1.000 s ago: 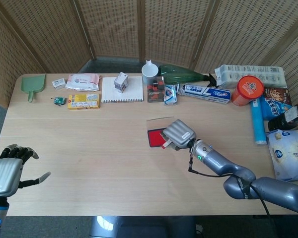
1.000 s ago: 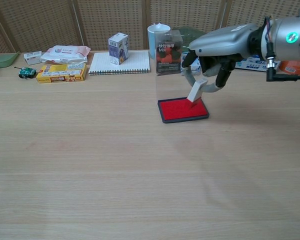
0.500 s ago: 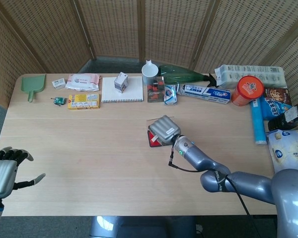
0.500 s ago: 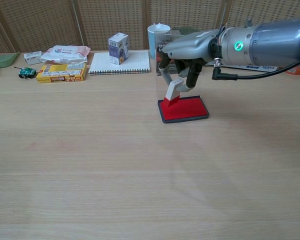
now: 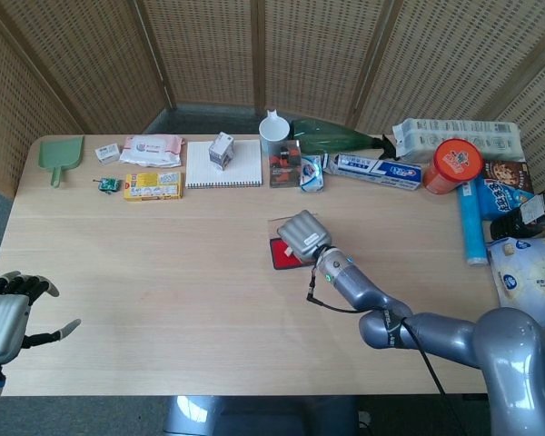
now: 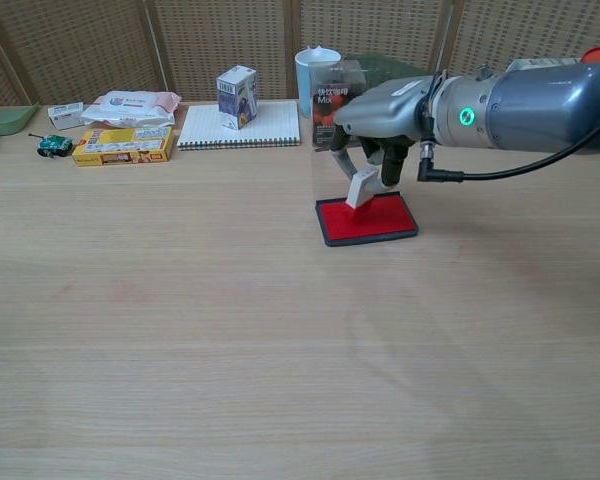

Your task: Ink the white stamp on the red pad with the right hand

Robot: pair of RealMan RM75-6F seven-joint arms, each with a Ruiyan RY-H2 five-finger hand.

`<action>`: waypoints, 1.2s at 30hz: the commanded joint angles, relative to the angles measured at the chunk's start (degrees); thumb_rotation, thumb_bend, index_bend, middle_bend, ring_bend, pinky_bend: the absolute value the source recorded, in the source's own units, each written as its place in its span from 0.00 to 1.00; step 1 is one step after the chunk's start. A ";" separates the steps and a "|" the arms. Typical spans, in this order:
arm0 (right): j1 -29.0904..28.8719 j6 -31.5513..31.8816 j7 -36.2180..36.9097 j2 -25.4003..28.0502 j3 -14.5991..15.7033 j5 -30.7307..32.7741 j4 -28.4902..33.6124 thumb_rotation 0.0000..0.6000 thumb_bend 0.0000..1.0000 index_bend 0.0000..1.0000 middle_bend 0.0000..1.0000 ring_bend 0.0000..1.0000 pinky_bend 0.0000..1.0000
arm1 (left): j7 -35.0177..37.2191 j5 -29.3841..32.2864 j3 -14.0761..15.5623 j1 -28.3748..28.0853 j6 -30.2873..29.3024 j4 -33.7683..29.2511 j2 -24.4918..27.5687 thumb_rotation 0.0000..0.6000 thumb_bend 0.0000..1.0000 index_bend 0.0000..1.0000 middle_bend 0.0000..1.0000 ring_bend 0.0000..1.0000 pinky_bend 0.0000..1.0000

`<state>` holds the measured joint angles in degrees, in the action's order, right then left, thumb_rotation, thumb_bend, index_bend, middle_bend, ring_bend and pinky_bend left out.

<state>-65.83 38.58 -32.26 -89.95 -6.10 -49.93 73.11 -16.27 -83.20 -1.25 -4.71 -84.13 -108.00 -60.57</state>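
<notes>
The red ink pad (image 6: 368,220) in its dark tray lies mid-table; in the head view only its left part (image 5: 281,253) shows beside my right hand (image 5: 304,238). That hand (image 6: 380,125) hovers over the pad and pinches the white stamp (image 6: 361,188), held tilted, its lower end at the pad's red surface; whether it touches I cannot tell. My left hand (image 5: 7,313) is at the table's near left corner, fingers spread, holding nothing.
Along the far edge stand a notebook (image 6: 239,127) with a small carton (image 6: 237,97), a white cup (image 6: 316,70), a yellow box (image 6: 124,146) and wipes (image 6: 130,106). Toothpaste (image 5: 374,170), an orange can (image 5: 452,166) and snack bags crowd the right side.
My right hand swept left across the pad, then came back slightly right and lower, bringing the stamp down onto the pad's rear middle. The left hand drifted slightly toward the table's corner.
</notes>
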 commanded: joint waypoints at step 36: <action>-0.77 3.26 -4.30 1.77 1.24 3.09 2.92 1.00 0.46 0.68 1.00 1.00 1.00 | 1.97 -0.07 0.19 0.16 0.27 1.72 -0.56 0.64 0.03 0.44 0.38 0.29 0.17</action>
<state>-67.00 40.72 -36.43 -89.81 -4.52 -47.01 74.27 -14.31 -83.26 -1.05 -4.54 -83.87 -106.27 -61.12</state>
